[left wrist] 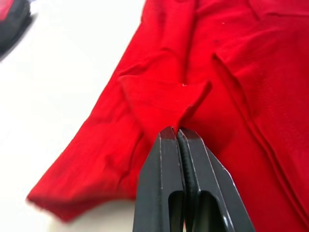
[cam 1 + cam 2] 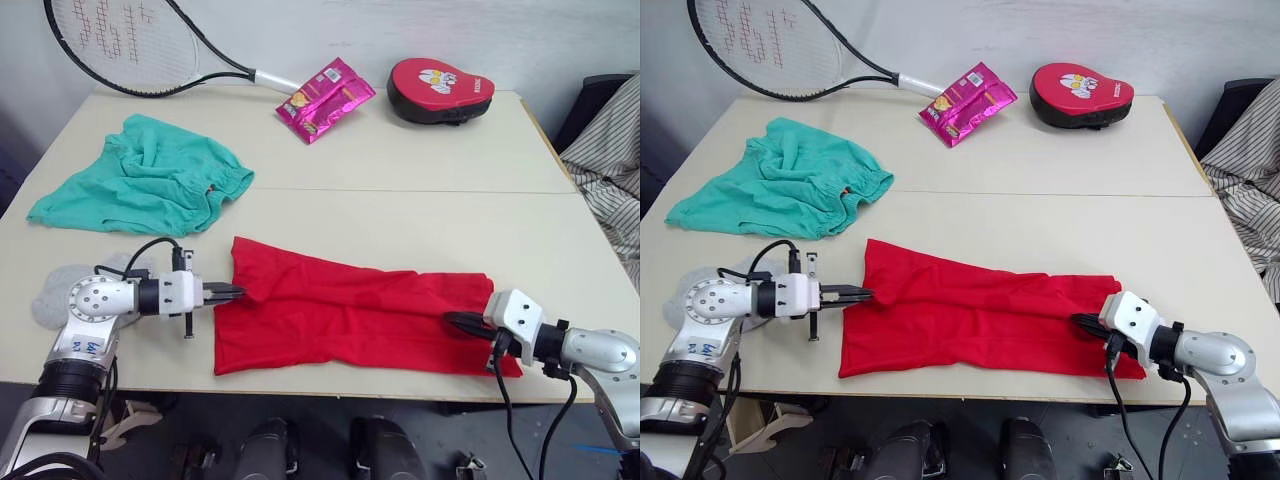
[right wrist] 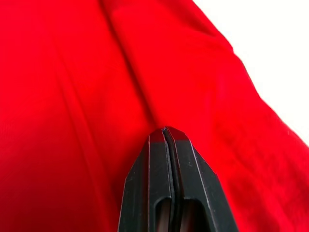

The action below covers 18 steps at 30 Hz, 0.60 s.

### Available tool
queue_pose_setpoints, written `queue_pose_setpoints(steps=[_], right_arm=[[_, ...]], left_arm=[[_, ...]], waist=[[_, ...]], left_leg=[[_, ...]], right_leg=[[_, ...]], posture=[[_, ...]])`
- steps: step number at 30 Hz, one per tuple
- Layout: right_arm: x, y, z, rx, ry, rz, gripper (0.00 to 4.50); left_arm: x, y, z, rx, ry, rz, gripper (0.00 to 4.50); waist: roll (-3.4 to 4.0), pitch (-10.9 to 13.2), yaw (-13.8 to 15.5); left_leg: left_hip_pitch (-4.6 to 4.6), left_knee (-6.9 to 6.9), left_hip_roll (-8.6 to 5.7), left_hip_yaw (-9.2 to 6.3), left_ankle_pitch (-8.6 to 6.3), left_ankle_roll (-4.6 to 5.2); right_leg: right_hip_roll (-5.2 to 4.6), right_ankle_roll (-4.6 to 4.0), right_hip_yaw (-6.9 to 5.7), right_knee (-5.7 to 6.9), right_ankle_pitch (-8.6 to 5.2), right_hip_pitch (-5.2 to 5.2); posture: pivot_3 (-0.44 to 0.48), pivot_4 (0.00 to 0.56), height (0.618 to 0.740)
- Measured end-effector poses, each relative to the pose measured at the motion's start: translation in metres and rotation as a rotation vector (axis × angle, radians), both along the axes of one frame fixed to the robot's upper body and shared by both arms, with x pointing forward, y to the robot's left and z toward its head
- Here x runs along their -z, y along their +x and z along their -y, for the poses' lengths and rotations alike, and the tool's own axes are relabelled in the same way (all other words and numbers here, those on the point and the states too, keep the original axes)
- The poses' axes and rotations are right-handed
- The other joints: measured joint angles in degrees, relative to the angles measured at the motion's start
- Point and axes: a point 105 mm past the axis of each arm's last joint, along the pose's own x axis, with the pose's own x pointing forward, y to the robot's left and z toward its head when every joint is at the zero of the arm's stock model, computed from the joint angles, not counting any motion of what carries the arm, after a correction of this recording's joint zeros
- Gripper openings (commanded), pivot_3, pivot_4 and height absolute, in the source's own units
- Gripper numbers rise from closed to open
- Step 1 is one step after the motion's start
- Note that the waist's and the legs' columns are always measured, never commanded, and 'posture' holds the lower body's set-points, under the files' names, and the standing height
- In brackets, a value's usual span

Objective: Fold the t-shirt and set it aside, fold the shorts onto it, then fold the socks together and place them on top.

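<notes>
The red t-shirt (image 2: 350, 315) lies as a long folded band along the table's front edge. My left gripper (image 2: 232, 292) is shut on a pinched fold at the shirt's left end, and the left wrist view shows that fold rising from the closed tips (image 1: 176, 131). My right gripper (image 2: 455, 322) is shut on the shirt's right end, fingers pressed together on the cloth (image 3: 166, 130). The teal shorts (image 2: 150, 175) lie crumpled at the back left. The light-grey socks (image 2: 45, 300) sit at the front left, partly hidden under my left arm.
A tennis racket (image 2: 130, 45) lies at the back left, with a pink snack packet (image 2: 325, 98) and a red padded mitt (image 2: 438, 88) along the back edge. Striped cloth (image 2: 605, 160) hangs beyond the table's right side. Bare tabletop (image 2: 400, 200) stretches across the middle.
</notes>
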Motion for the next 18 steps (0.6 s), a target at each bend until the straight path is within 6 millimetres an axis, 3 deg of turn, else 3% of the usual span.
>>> queue_pose_setpoints(steps=[5, 12, 18], right_arm=[[0.004, 0.000, 0.004, 0.016, 0.000, -0.013, 0.00], [0.008, 0.000, 0.009, 0.036, 0.002, -0.026, 0.00], [0.010, -0.003, 0.013, 0.050, 0.002, -0.026, 0.00]], left_arm=[[0.005, -0.006, -0.005, 0.012, 0.005, -0.046, 0.03], [0.013, -0.021, -0.006, 0.169, 0.188, 0.082, 0.03], [0.015, -0.017, -0.009, 0.187, 0.250, 0.160, 0.03]], waist=[[0.00, 0.0, 0.3], [0.01, 0.0, 0.1], [0.01, 0.0, 0.2]], left_leg=[[0.00, 0.01, -0.02, 0.00, -0.02, -0.01], [0.02, -0.05, 0.01, 0.00, -0.09, -0.10], [0.01, -0.04, 0.01, 0.00, -0.13, -0.04]], right_leg=[[-0.04, 0.00, 0.01, -0.02, 0.00, 0.01], [-0.04, -0.04, 0.03, -0.07, -0.02, -0.01], [-0.06, -0.04, 0.03, -0.08, -0.02, 0.00]], posture=[[0.000, 0.150, 0.740], [0.000, 0.150, 0.740], [0.000, 0.150, 0.740]])
